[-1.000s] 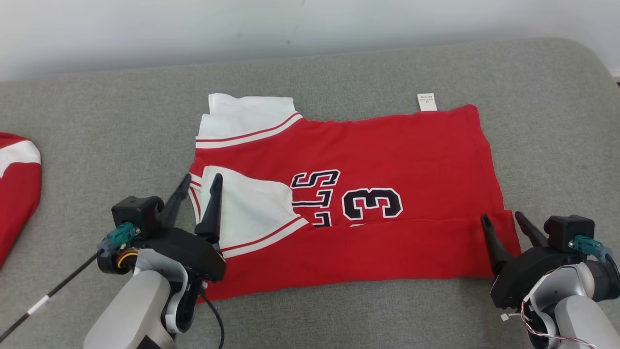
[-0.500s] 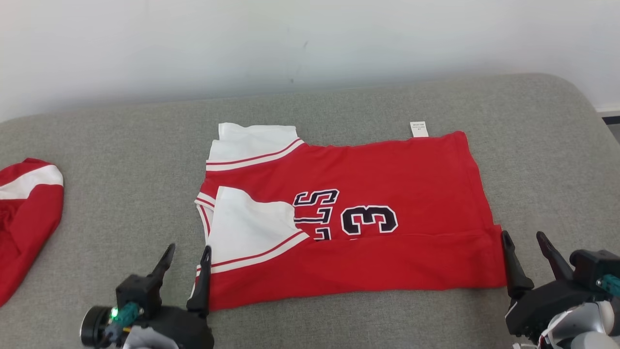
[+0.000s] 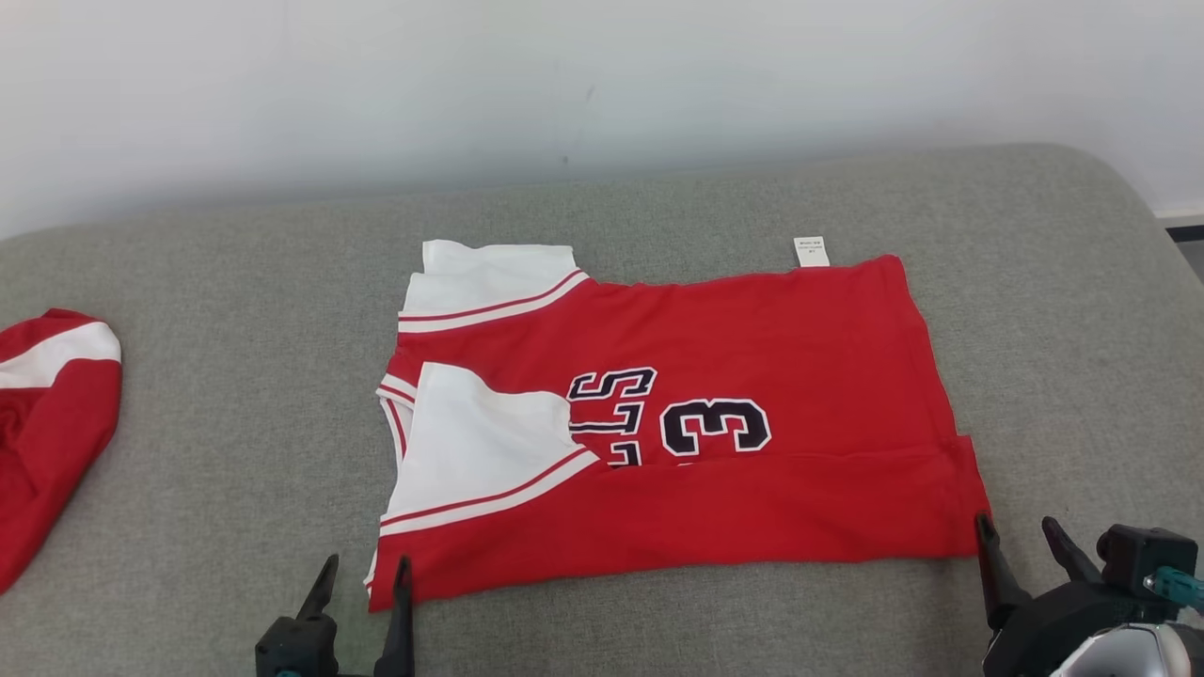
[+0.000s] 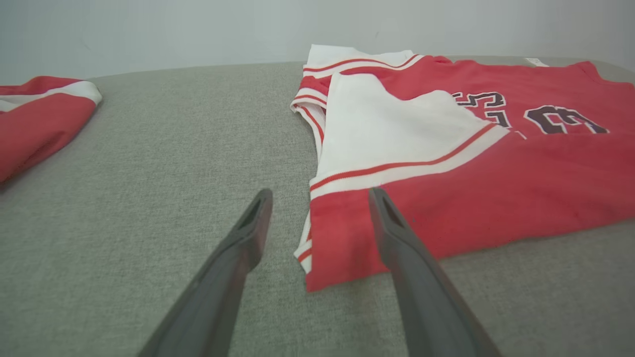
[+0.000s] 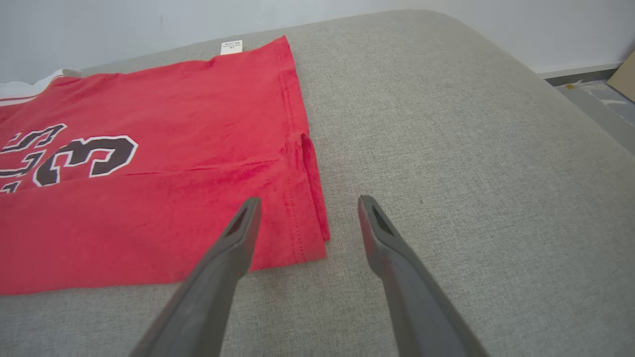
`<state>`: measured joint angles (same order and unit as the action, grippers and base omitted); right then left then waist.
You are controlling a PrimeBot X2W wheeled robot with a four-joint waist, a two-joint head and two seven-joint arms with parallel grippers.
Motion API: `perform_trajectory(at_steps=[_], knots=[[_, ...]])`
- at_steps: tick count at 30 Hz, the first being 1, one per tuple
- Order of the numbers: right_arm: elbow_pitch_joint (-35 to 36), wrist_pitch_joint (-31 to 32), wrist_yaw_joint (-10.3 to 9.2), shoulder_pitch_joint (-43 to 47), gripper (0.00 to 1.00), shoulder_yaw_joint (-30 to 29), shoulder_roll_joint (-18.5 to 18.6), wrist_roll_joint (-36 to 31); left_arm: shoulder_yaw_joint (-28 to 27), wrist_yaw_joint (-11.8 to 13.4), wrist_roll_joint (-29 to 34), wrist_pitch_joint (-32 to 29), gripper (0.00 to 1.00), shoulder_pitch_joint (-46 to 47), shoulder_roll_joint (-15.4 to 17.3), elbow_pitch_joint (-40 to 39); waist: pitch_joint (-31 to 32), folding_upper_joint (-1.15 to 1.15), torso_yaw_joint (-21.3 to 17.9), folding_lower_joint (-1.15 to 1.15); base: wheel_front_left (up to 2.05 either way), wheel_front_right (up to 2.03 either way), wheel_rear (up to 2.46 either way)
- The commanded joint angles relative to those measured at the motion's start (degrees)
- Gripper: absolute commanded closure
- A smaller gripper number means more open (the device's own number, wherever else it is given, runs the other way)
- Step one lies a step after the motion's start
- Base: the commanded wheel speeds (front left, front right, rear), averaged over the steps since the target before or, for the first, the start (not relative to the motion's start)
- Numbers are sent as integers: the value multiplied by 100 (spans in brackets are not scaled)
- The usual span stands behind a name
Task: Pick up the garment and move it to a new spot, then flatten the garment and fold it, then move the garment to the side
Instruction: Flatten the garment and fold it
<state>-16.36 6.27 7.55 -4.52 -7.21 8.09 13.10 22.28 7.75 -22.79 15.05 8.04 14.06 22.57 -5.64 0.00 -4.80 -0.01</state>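
The garment (image 3: 734, 329) is a red jersey with white sleeves and a dark number 3, spread flat on the grey cushion (image 3: 235, 282). Its near strip lies folded up over the print. My left gripper (image 3: 367, 564) is open at the bottom edge of the head view, just in front of the garment's near left corner. In the left wrist view that gripper (image 4: 320, 193) frames the corner of the garment (image 4: 471, 148) without holding it. My right gripper (image 3: 1016, 523) is open beside the near right corner. The right wrist view has this gripper (image 5: 308, 200) straddling the hem of the garment (image 5: 149, 173), empty.
A second red and white garment (image 3: 47, 414) lies bunched at the cushion's far left, also seen as a red heap (image 4: 39, 109) from the left wrist. A pale wall (image 3: 602, 85) runs behind the cushion. The cushion rounds off at the right, with floor (image 5: 595, 99) beyond.
Both grippers have drawn back toward me off the garment's near corners, and the left one has spread wider. The head camera tilted, so the whole picture shifted. The garment stays flat.
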Motion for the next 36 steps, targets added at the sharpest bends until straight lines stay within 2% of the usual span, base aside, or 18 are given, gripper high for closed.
perform_trajectory(at_steps=[1, 9, 16, 24, 26, 28, 29, 30, 36], knots=[[-32, 40, -13, -47, 0, -31, -31, -58, -18, 39, 72, 17, 0, 4, -4, 57, -32, 0, 3, 1, 0, 0, 0], [-338, 520, -13, -425, 0, -242, -133, -376, 47, -6, 65, -191, 0, 481, -95, 678, -216, 0, -1, 1, 0, 0, 0], [-586, 911, -13, -820, 0, -422, -235, -612, 206, -66, -13, -724, 0, 770, -204, 992, -471, 0, -7, 1, 0, 0, 0], [-862, 1250, -13, -987, 0, -504, -311, -754, 359, -285, -165, -965, 0, 830, -348, 1237, -611, 0, 84, 1, 0, 0, 0], [-938, 1335, -13, -1009, 0, -478, -352, -678, 402, -372, -206, -1051, 7, 838, -385, 1293, -612, 0, 95, 1, 0, 0, 0], [-995, 1426, -11, -1015, 0, -413, -393, -573, 410, -406, -254, -1086, 53, 852, -393, 1342, -609, 0, 95, 1, 0, 0, 0], [-1001, 1425, -4, -1031, 50, -405, -404, -540, 415, -410, -270, -1100, 80, 864, -390, 1362, -604, 0, 95, 1, 0, 0, 0], [-994, 1413, 0, -1050, 100, -362, -414, -493, 434, -447, -278, -1112, 100, 892, -392, 1375, -587, 0, 96, 1, 0, 0, 0], [-759, 1288, -7, -913, 100, -387, -367, -392, 403, -469, -373, -1118, 100, 788, -340, 1322, -441, 0, 108, 1, 0, 0, 0]])
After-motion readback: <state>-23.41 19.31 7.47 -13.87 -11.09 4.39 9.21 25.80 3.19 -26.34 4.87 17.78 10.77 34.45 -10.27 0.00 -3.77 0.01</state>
